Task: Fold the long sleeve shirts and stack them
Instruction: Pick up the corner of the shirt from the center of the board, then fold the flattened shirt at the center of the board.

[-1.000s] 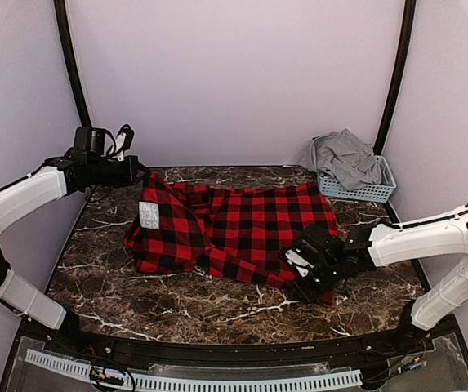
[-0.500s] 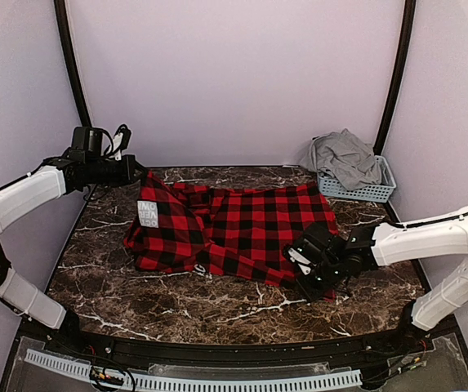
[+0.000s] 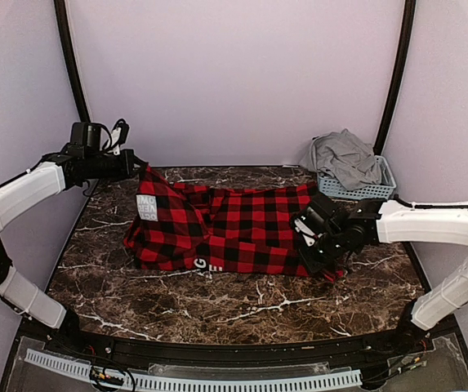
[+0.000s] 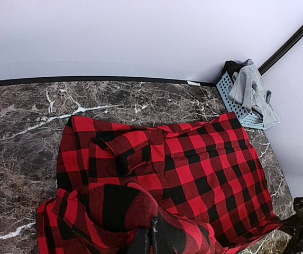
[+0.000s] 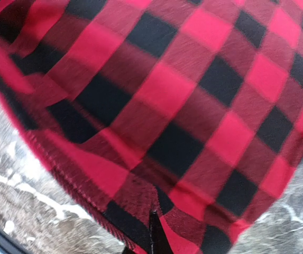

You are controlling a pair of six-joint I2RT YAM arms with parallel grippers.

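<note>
A red-and-black check long sleeve shirt [image 3: 234, 229] with white letters lies spread across the middle of the marble table. My left gripper [image 3: 138, 169] is shut on its far left corner and holds it raised off the table; the left wrist view shows cloth [image 4: 156, 174] bunched over the closed fingertips. My right gripper [image 3: 311, 245] is shut on the shirt's near right edge, lifted and carried over the cloth; the shirt [image 5: 172, 106] fills the right wrist view. A light grey shirt [image 3: 346, 157] lies heaped in the basket.
A pale blue slatted basket [image 3: 364, 189] stands at the back right corner, also seen in the left wrist view [image 4: 230, 103]. Bare marble table [image 3: 217, 302] lies in front of the shirt. Black frame posts stand at the back corners.
My right gripper has moved back and up with the shirt's near right edge, folding it over. My left gripper has lifted the far left corner slightly. White letters now show on the near edge.
</note>
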